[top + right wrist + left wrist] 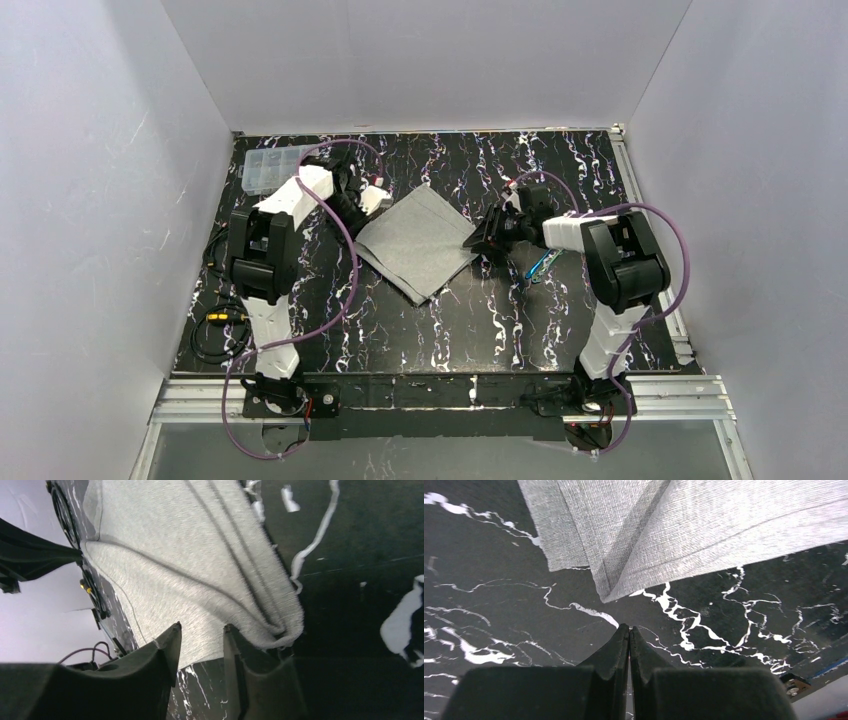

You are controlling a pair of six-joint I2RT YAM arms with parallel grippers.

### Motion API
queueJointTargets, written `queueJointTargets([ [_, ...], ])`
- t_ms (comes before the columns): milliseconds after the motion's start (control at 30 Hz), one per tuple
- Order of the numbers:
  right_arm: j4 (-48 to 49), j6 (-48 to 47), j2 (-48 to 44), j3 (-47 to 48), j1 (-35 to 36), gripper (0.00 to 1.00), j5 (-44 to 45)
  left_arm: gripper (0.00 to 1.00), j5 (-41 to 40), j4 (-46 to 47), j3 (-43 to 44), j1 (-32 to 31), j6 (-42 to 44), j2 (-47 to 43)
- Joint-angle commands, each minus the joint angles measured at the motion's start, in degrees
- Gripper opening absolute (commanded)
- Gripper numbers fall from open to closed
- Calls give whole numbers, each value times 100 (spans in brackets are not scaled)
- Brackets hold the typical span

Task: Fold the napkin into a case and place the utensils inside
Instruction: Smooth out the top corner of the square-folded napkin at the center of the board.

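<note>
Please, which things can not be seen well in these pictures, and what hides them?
Utensils: top view, tiny, beside the right arm; their number is unclear. Neither wrist view shows them.
Napkin: both wrist views cut it at the edges; layer count unclear.
Right gripper: right wrist view, open; whether cloth lies between the jaws cannot be told.
Clear box: top view, contents too small.

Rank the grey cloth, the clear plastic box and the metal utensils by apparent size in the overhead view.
1. the napkin, clearly largest
2. the clear plastic box
3. the utensils, smallest by far
</note>
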Motion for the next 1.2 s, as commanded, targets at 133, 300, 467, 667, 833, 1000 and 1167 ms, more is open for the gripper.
queueJointTargets([
  [133, -1111, -391, -1283, 355, 1092, 61, 1001, 0, 543, -469, 319, 35, 185, -444],
  [300, -1146, 1, -1462, -121, 1842, 61, 1062, 1, 566, -202, 200, 38, 260, -357],
  [467, -679, 364, -1330, -337, 2183, 60, 987, 0, 692, -232, 652, 32, 196, -121],
  [667, -450, 599, -1245, -446, 2272, 60, 980, 0, 1155, -638, 1261, 22, -134, 111],
  [833, -129, 860, -1054, -639, 2282, 54, 829, 0, 1245, -571, 1165, -20, -410, 220],
  [1000, -163, 912, -1073, -722, 2293, 53, 838, 0, 1202, -335, 1056, -90, -577, 272],
  [1167, -249, 934, -1084, -757, 2297, 52, 922, 0, 1089, 21, 935, -210, -773, 351],
])
